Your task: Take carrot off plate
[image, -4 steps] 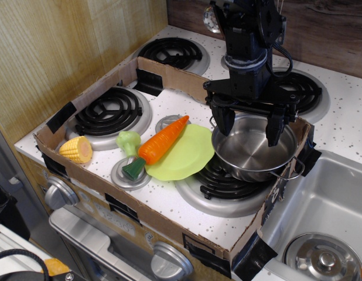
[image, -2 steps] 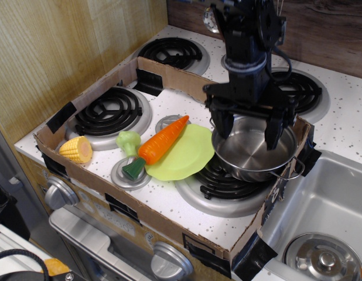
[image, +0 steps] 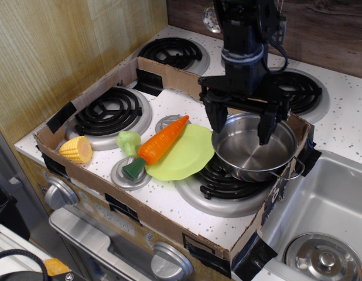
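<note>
Gripper (image: pixel 241 124) hangs right of centre over the steel pot (image: pixel 254 146), fingers spread wide and holding nothing; it should swing left and close across the carrot's thick middle; the pot is empty; the lime-green plate (image: pixel 184 155) at centre carries the carrot (image: pixel 160 142) diagonally, stem overhanging lower left.

Colours and patterns of the stove-top scene.

The tapered plastic toy carrot (image: pixel 163 141) is bright orange with a dark green stem end (image: pixel 133 169); the round shallow plastic plate (image: pixel 187 155) is lime green. The ridged toy corn cob (image: pixel 77 149) is yellow, the small knobbly vegetable toy (image: pixel 128 141) pale green. The round metal pot (image: pixel 255 147) is polished silver. The robot gripper (image: pixel 241 120) is black. The counter surface (image: pixel 175 202) is white with dark speckles; the coil burners (image: pixel 108 111) are black on silver rings. The cardboard wall (image: pixel 81 167) is brown with black tape patches.
</note>
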Available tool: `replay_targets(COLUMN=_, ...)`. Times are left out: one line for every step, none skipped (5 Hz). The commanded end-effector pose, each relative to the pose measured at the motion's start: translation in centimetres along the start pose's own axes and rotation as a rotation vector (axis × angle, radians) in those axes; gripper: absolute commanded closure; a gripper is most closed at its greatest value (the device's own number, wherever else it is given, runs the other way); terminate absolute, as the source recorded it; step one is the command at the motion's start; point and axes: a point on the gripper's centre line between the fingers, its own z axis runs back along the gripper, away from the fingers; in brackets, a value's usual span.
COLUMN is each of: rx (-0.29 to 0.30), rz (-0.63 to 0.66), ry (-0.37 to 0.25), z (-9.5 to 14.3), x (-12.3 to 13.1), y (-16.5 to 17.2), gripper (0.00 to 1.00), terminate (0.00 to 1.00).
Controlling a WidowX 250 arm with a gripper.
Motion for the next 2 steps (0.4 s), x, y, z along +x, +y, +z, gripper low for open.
replay_targets(rx=0.029, rz=0.134, ry=-0.159, z=3.6, x=0.5, y=0.9, gripper=0.0, terminate=0.0)
replay_targets(rx=0.034, rz=0.136, ry=-0.131, z=3.4, x=-0.8, y=2.0, gripper=0.0, terminate=0.0)
